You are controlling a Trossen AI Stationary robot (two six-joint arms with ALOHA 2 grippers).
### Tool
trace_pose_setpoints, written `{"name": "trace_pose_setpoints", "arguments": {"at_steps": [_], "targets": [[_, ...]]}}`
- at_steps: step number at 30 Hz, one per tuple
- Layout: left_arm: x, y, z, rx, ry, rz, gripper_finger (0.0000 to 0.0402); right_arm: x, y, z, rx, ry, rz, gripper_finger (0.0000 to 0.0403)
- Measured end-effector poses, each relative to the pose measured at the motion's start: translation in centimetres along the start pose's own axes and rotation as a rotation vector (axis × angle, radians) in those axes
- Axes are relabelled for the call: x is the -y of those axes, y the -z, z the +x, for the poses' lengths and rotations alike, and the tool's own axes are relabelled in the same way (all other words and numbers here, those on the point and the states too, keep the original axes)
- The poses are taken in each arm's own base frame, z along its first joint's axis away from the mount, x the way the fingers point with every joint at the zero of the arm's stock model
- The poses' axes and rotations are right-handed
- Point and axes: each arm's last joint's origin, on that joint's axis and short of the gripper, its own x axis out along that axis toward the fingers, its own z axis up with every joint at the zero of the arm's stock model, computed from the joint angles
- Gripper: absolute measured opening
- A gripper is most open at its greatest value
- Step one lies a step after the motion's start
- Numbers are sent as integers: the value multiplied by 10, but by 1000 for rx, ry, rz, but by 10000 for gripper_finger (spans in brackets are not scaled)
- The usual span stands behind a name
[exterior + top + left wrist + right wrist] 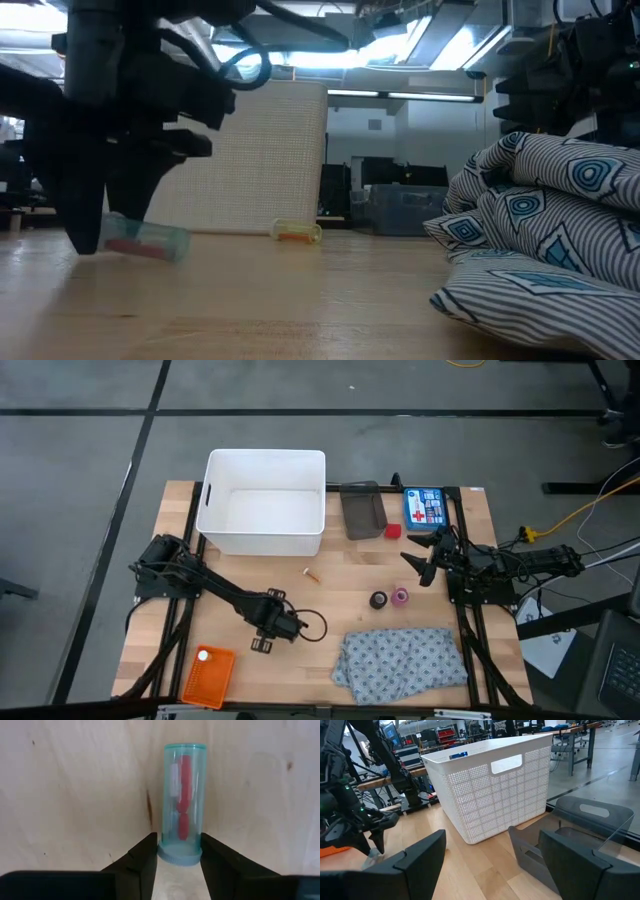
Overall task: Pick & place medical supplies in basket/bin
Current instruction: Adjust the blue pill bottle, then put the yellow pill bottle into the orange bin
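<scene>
A clear teal tube with red and pale pieces inside lies on its side on the wood. My left gripper is down at the table between the orange basket and the grey dotted cloth, opening around the tube's cap end. My right gripper hovers open near the red block, touching nothing. The dark roll and the pink roll stand side by side on the table. A tiny pale-orange piece lies in the middle. My left gripper is around the tube at its cap, one finger on each side. The fingers come from above, pointing down, at right angles to the tube's length. The tube lies on the table with its cap end between the fingers, not lifted.
A white tub stands at the far edge, with a grey bin and a blue first-aid box to its right. The basket holds a small white item. Bare wood lies between the arms.
</scene>
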Motion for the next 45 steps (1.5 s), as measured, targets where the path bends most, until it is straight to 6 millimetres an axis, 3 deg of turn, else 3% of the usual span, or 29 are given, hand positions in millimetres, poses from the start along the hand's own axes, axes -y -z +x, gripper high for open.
{"name": "trace_pose_setpoints", "arguments": {"at_steps": [11,18,22,26,35,45], "targets": [[-1,-2,0,27,-62,-9,188,0,0,0,-2,0,-2,317],[-1,-2,0,27,-61,-20,192,0,1,0,-6,-5,-3,317],[-1,0,-2,14,-64,-16,193,-3,1,0,-35,-116,44,317],[-1,2,-15,43,-112,-12,193,-9,-2,0,-43,-251,94,317],[-3,10,-62,182,-133,-101,198,-17,-7,8,-5,-307,93,317],[-6,19,-81,240,-260,-136,198,-33,12,44,-142,-241,134,317]]}}
